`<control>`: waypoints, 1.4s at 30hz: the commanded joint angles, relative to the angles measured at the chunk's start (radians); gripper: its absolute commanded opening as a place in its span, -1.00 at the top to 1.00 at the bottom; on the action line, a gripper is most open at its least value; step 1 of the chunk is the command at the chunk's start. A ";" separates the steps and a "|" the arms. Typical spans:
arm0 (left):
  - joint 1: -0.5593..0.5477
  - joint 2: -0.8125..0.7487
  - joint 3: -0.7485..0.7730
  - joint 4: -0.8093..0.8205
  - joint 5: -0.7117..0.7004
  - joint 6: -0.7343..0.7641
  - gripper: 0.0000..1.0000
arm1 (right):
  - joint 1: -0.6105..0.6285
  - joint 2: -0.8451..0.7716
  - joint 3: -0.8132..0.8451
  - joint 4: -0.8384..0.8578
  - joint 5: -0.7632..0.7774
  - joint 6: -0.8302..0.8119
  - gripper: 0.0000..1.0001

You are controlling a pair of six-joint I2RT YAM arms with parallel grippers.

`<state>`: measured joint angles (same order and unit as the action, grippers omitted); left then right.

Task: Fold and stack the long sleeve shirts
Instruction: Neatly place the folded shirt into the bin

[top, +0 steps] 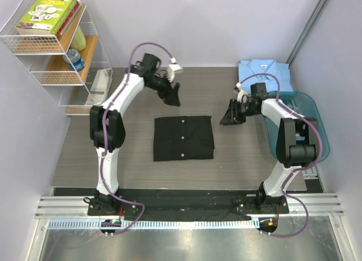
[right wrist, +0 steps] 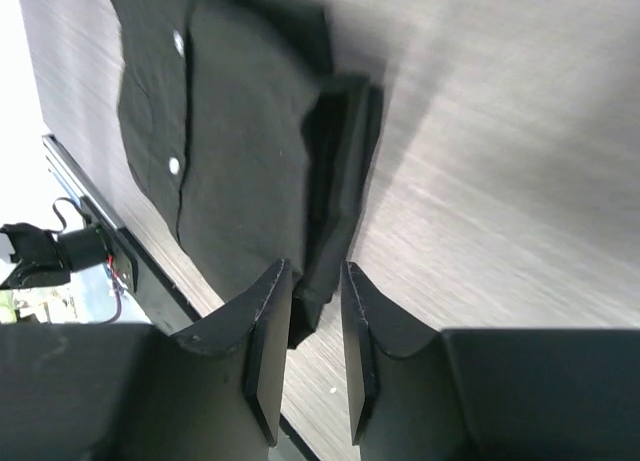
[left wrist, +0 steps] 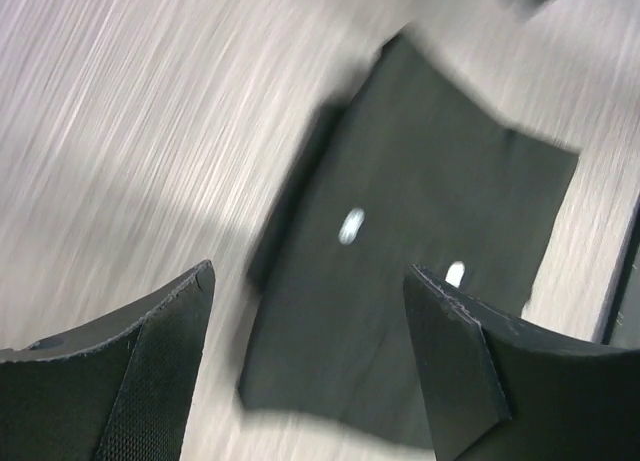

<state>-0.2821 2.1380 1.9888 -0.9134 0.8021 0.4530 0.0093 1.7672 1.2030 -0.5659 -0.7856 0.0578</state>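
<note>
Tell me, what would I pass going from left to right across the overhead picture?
wire shelf → black shirt → right gripper → teal tub. The left gripper and the light blue shirt overlap these sideways, so I left them out.

I count two shirts: one black shirt, one light blue shirt. I also see one teal tub and one wire shelf.

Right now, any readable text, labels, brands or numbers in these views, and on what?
Nothing legible in any view.
Green-covered book on the white wire shelf: cover print too small to read.
Blue-labelled can on that shelf: label too small.
Folded black shirt, folded light blue shirt: no markings seen.
</note>
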 commanded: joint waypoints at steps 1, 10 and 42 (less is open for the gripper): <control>-0.121 0.088 0.064 0.122 -0.062 -0.036 -0.51 | 0.034 0.026 -0.077 0.112 0.054 0.062 0.36; -0.135 0.142 -0.053 0.076 -0.130 0.016 -0.39 | 0.087 0.104 -0.137 0.198 0.039 0.062 0.33; -0.164 0.085 -0.091 0.217 0.043 -0.180 -0.56 | 0.216 0.097 -0.180 0.193 -0.081 -0.001 0.33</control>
<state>-0.4122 2.1674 1.8748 -0.7963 0.7952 0.3656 0.2173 1.8877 1.0203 -0.3790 -0.8452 0.0742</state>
